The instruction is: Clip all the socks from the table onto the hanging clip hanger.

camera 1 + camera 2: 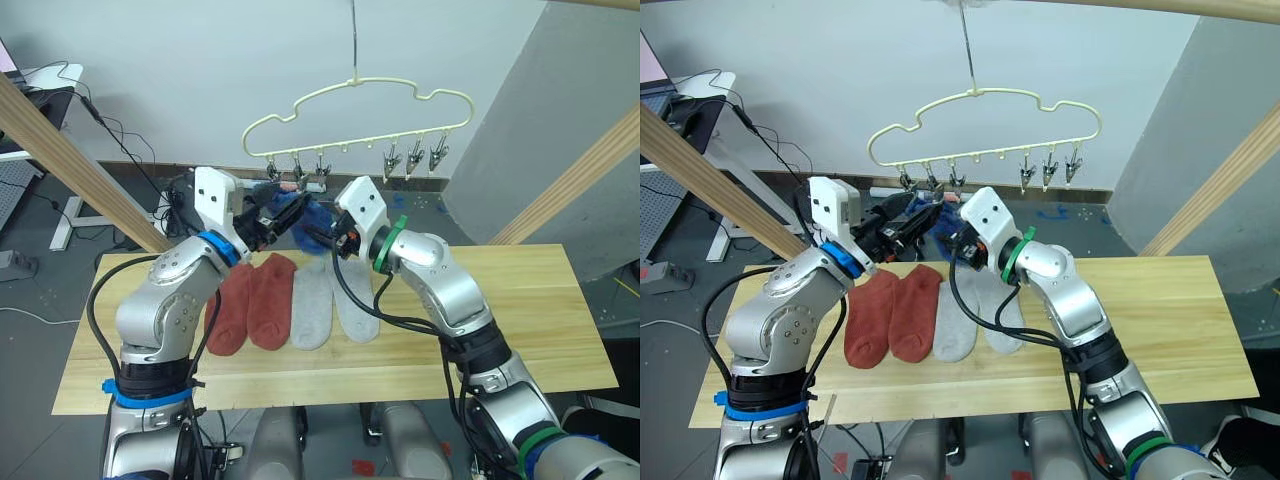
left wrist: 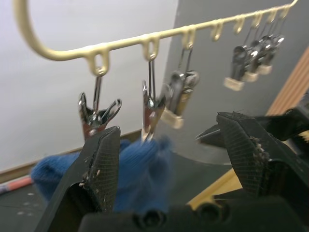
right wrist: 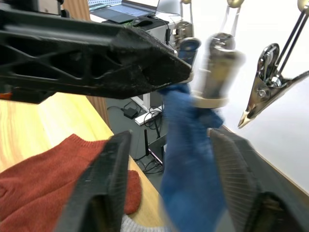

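The pale yellow clip hanger [image 1: 360,85] hangs by its hook above the table's [image 1: 520,300] far edge, with metal clips [image 1: 413,157] along its bottom bar. A blue sock [image 1: 310,213] hangs just under the left clips [image 2: 152,106], and I cannot tell whether a clip grips it. My left gripper [image 2: 169,125] is open, its fingers [image 2: 99,169] spread in front of the sock. My right gripper [image 3: 170,134] is open too, with the blue sock [image 3: 190,159] between its fingers. Two rust-red socks [image 1: 250,305] and two grey socks [image 1: 330,300] lie side by side on the table.
Slanted wooden beams rise at the left [image 1: 70,160] and right [image 1: 580,180] of the table. A white desk [image 1: 40,85] with cables stands at the far left. The table's right half is bare wood.
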Controlling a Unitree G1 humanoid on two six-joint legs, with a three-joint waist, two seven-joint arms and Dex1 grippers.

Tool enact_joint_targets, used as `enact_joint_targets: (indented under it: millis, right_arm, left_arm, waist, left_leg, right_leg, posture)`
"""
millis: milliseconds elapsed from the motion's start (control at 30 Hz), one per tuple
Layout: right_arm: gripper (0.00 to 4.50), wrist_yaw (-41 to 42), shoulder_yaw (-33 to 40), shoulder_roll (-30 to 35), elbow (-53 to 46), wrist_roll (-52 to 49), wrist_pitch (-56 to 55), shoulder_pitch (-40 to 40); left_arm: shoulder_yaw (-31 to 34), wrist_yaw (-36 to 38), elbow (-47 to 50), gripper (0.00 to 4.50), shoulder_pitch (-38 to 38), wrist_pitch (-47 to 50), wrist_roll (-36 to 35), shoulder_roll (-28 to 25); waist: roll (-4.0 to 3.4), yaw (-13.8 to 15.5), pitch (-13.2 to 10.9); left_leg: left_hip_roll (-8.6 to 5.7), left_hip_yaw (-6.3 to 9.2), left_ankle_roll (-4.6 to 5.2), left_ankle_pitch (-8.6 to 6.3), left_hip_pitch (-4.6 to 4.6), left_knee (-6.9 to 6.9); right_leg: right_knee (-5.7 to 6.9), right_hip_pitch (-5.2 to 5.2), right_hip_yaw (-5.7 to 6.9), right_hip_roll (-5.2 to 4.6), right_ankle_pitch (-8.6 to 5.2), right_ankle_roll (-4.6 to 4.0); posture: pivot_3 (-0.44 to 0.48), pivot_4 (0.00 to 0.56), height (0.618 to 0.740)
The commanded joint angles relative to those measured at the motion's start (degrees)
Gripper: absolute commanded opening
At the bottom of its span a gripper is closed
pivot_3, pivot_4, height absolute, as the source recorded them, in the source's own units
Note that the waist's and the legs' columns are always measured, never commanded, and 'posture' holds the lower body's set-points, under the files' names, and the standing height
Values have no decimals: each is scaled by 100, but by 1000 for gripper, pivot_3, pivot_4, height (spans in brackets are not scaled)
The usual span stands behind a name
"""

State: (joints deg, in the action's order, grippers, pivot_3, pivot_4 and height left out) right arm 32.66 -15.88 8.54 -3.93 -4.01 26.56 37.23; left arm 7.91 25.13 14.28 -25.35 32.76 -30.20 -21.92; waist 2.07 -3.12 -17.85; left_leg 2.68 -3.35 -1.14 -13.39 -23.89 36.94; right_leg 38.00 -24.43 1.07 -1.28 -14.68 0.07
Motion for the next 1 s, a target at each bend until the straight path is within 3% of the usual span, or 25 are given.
enact_joint_targets:
  millis: [33,167,400,633,733,833,1000]
  right_arm:
    - [2485,247,-13,318,-761,-113,163,-275]
    - [2485,482,199,794,-1641,-374,549,-662]
    - [2485,490,780,1430,-2831,-952,1422,-1035]
    - [2485,198,1064,1608,-3194,-1196,1905,-1117]
    - [2530,119,1126,1675,-3259,-1251,1994,-1159]
    - [2530,65,1155,1721,-3289,-1294,2041,-1174]
    - [2530,-20,1158,1784,-3293,-1382,2059,-1168]
  left_arm:
    - [-234,-133,303,3579,112,-738,583,52]
    - [-679,-273,325,3579,207,-1529,1244,288]
    - [-1413,-1325,-277,3579,164,-2588,2716,1083]
    - [-1453,-1903,-913,3579,28,-3153,3210,1635]
    - [-1442,-1980,-1068,2983,-5,-3273,3263,1739]
    - [-1431,-2049,-1241,2048,-76,-3302,3317,1808]
    - [-1425,-2235,-1509,2048,-275,-3416,3452,1945]
  waist:
    - [0,13,0]
    - [0,41,0]
    - [0,18,0]
    - [2,-40,-1]
    - [2,-42,-1]
    - [4,-53,-2]
    - [6,-74,-4]
  left_leg:
    - [0,0,0,0,0,0]
    - [-4,-1,0,-1,-4,0]
    - [-4,0,23,-13,-2,2]
    - [-1,-1,25,-15,-2,1]
    - [-2,-2,26,-15,-3,1]
    - [-4,-3,27,-15,-4,2]
    - [-3,-2,28,-16,-4,2]
  right_leg:
    - [0,0,0,0,0,0]
    - [-4,0,0,-5,0,0]
    - [-1,1,0,-3,-3,5]
    - [-1,0,-1,2,-8,13]
    - [-3,0,-1,2,-14,25]
    - [-3,0,-2,1,-16,27]
    - [-4,0,-2,2,-17,29]
  posture:
    - [-103,319,740]
    - [-112,324,740]
    - [-146,328,740]
    - [-183,332,740]
    - [-194,335,740]
    - [-203,339,740]
    - [-208,340,740]
